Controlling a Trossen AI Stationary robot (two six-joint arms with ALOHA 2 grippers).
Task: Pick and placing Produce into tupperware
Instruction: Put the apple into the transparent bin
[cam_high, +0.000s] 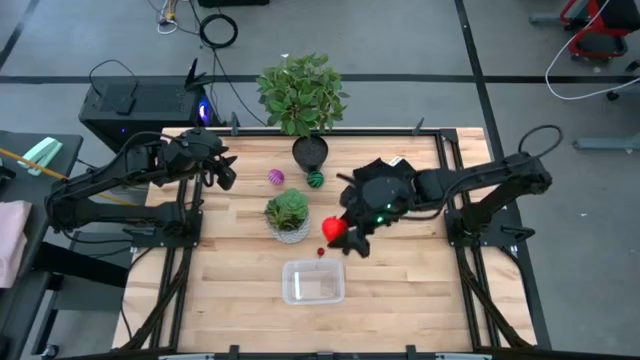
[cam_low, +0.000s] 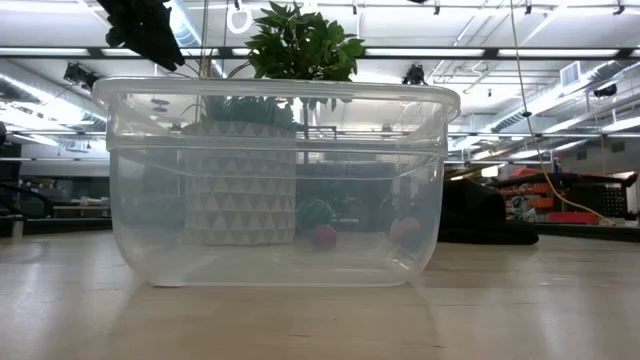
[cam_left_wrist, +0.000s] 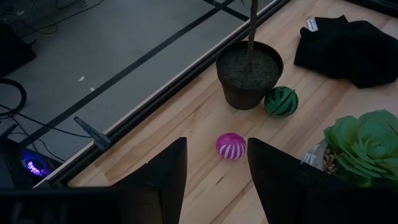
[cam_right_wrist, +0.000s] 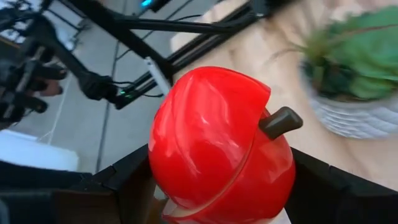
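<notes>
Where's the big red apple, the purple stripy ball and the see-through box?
red apple (cam_right_wrist: 217, 146), right wrist view, on its shiny front, held in the right claw.
purple stripy ball (cam_left_wrist: 231, 145), left wrist view, on its middle.
see-through box (cam_high: 288, 285), high view, on its left wall.

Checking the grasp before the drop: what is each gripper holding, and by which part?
The right gripper holds the red apple by its sides, one finger each side. The left gripper holds nothing.

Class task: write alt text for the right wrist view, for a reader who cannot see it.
A glossy red toy apple with a brown stem fills the view, gripped between the right end effector's two dark fingers. Behind it, blurred, are a green succulent in a white patterned pot on the light wooden table, and the other dark arm farther off.
</notes>
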